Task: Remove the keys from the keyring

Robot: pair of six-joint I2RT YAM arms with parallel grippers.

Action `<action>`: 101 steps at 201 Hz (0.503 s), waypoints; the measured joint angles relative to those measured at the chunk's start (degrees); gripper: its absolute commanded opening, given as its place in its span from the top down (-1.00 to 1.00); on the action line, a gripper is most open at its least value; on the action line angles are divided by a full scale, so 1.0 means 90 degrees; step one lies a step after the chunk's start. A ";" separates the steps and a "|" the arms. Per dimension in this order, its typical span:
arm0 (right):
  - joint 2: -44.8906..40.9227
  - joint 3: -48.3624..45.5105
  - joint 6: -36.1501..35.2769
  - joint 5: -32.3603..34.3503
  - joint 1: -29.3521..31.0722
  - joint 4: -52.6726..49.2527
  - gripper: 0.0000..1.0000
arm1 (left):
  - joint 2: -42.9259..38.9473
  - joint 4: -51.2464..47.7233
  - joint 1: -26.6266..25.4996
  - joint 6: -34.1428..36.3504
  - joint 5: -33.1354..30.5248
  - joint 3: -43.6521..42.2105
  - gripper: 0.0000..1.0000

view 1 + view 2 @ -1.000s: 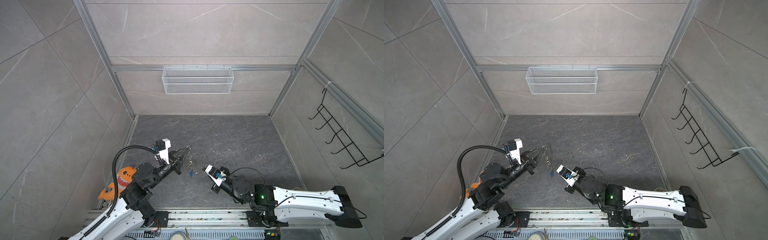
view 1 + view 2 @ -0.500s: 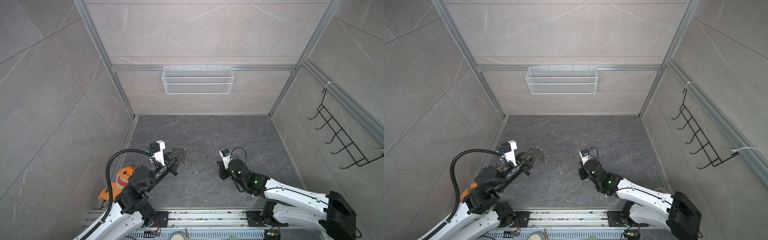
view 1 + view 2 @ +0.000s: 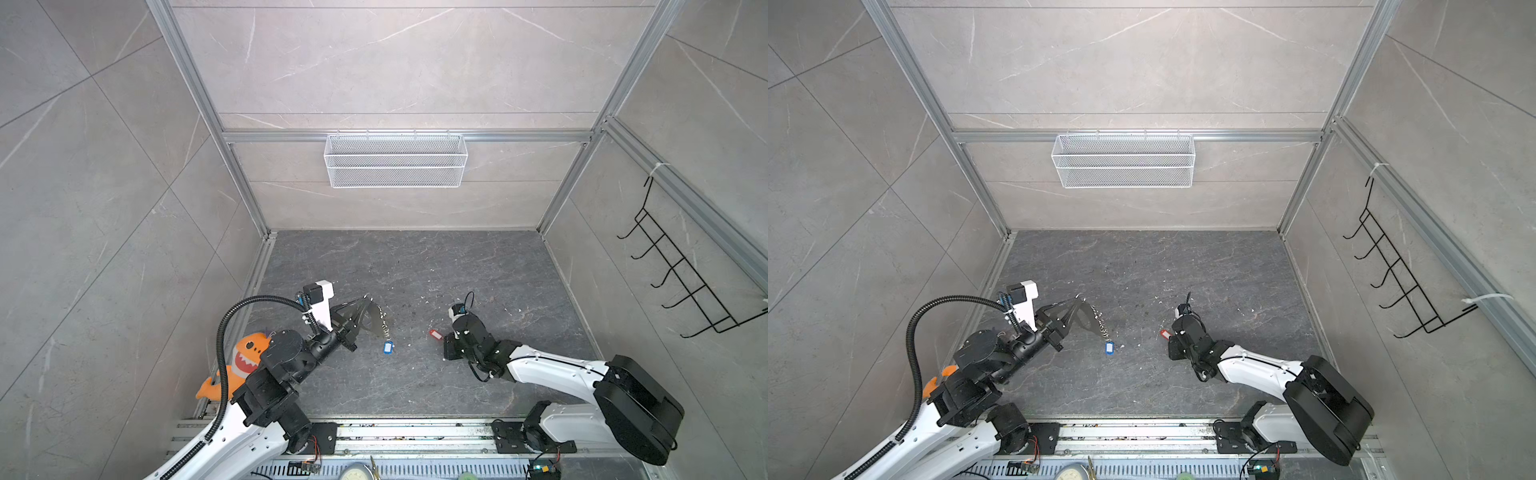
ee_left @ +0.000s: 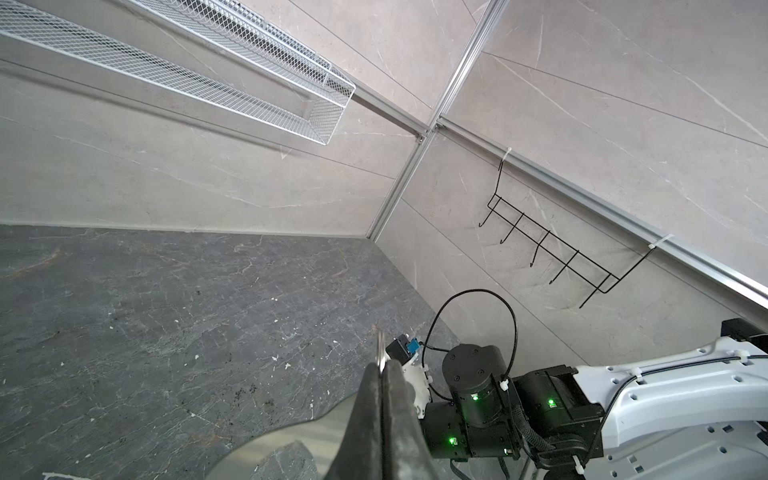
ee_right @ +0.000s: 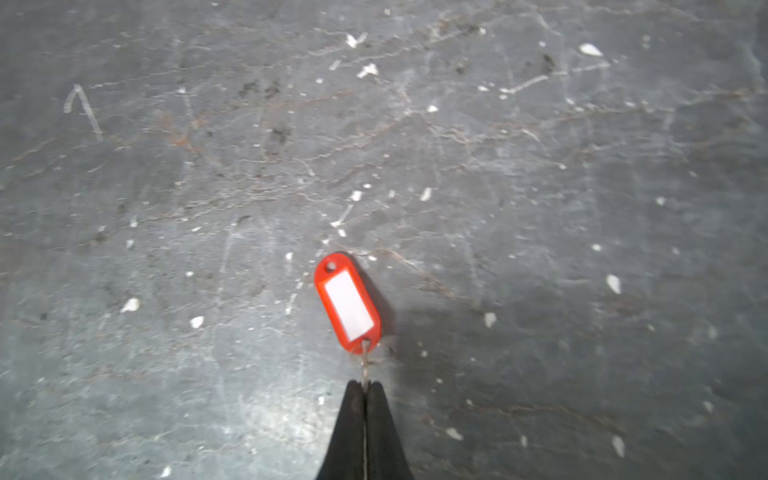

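Keyring (image 3: 376,321) aloft, blue-tag key (image 3: 388,347) on chain (image 3: 1101,324) — red-tag key (image 5: 348,303) well apart.

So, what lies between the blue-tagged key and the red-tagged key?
Only bare dark floor; both top views show the blue-tagged key and the red-tagged key apart, with nothing between them.

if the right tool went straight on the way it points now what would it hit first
Probably the dark tabletop: the right tool, shut on the red-tagged key, points down at it, tag leading. Depth is unclear.

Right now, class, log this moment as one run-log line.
left gripper: shut on keyring | right gripper: shut on red-tagged key, apart from keyring | blue-tagged key: at chain end | pending: blue-tagged key
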 measured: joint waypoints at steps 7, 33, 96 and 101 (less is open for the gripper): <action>0.0000 0.0000 0.0068 0.0051 -0.0027 -0.0063 0.33 | 0.0017 -0.0002 0.0000 -0.0012 -0.0002 0.0000 1.00; -0.0039 -0.0002 0.0233 0.0228 -0.0063 -0.0250 0.02 | 0.0097 -0.0034 0.0000 -0.0078 -0.0002 0.0000 1.00; -0.2016 0.0158 -0.0338 -0.0454 -0.0056 -0.0597 -0.36 | 0.0226 -0.0369 0.0000 -0.0328 -0.0041 0.0010 1.00; -0.2159 0.0221 -0.0418 -0.0595 -0.0017 -0.0600 -0.37 | 0.0245 -0.0425 0.0000 -0.0350 -0.0049 0.0029 1.00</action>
